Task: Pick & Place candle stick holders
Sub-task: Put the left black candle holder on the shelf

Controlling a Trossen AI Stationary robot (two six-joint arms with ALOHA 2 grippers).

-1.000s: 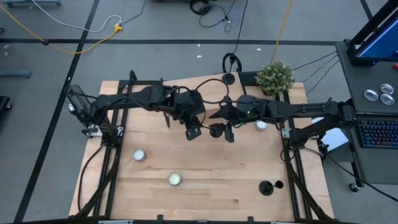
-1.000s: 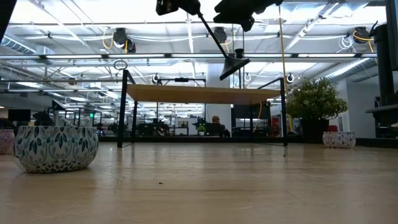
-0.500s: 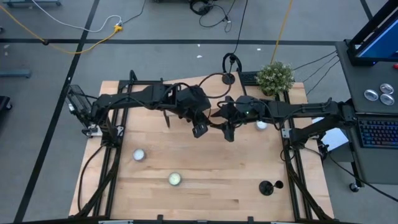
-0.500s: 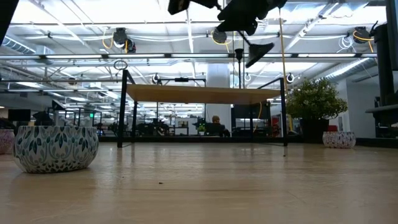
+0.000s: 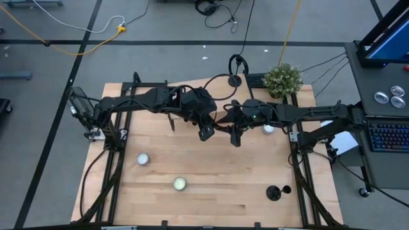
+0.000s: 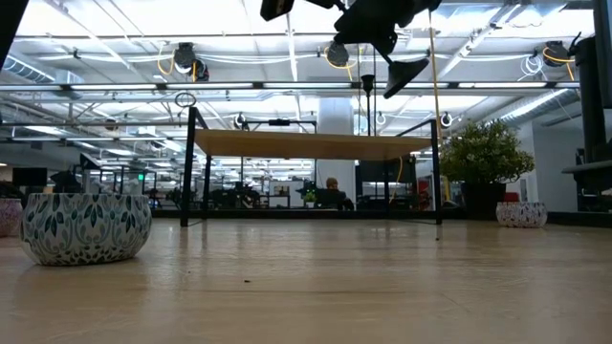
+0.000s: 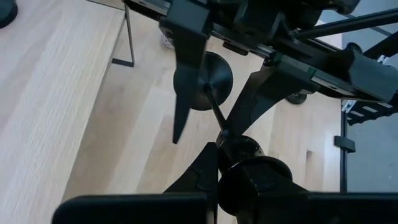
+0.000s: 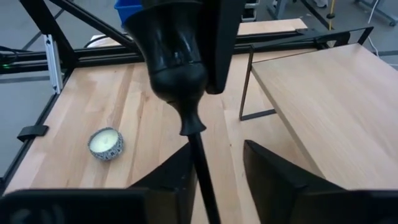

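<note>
Two grippers meet high above the middle of the light wooden worktop, both at one black candle stick holder with a round flat base, thin stem and small cup.

**Position.** The left gripper and the right gripper face each other, just beside one another. The holder hangs between them, well clear of the worktop, tilted rather than upright.

**Finger state.**
- Left gripper: the left wrist view shows its fingers converging on the cup end of the holder, apparently clamped there.
- Right gripper: the right wrist view shows the thin stem running between its fingers, which stand apart with a visible gap on one side — no firm clamp can be confirmed.

**Other items.** A second black holder stands near the front right of the worktop. A small white tealight candle in a patterned cup sits on the worktop below.

**Hazards.** This looks like a handover. If the left fingers release before the right fingers close on the stem, the holder would likely drop. The stem is thin and the base heavy — an off-centre clamp may let the holder swing or slip.
</note>
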